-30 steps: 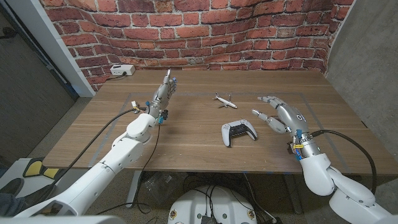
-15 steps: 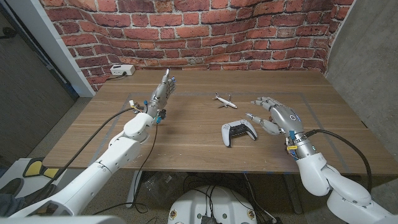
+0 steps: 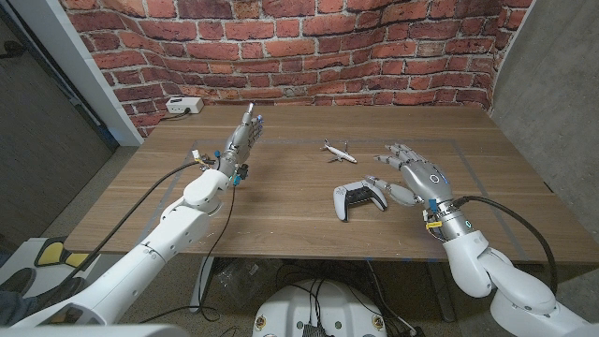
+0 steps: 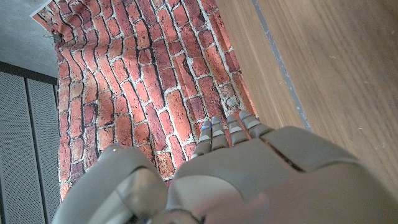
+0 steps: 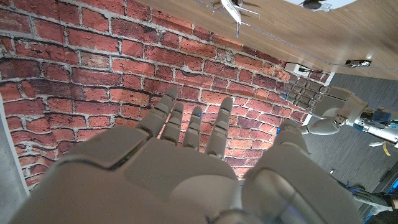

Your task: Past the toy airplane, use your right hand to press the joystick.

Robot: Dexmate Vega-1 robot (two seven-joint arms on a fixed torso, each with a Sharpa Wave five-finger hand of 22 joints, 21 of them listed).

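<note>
Two hands: both robot hands over the surface (image 3: 281,201), nothing held in either.
Right hand (image 3: 410,173): fingers spread apart, hovering just right of the gamepad, thumb side reaching toward its right grip; can't tell if it touches.
Left hand (image 3: 245,136): fingers straight and close together, pointing toward the brick wall, well left of the plane; holds nothing.
Gamepad (image 3: 359,197): one, white with dark centre, near the middle of the surface, right of centre. Its sticks are too small to make out.
Plane (image 3: 337,150): one, small white toy, lying beyond the gamepad toward the wall, apart from it.
White box (image 3: 182,105): one, at the far left corner of the surface.
Wall (image 3: 281,47): one brick backdrop behind the surface.
Right wrist view: own fingers fanned, plane (image 5: 233,9) and left hand (image 5: 317,99) also visible.
</note>
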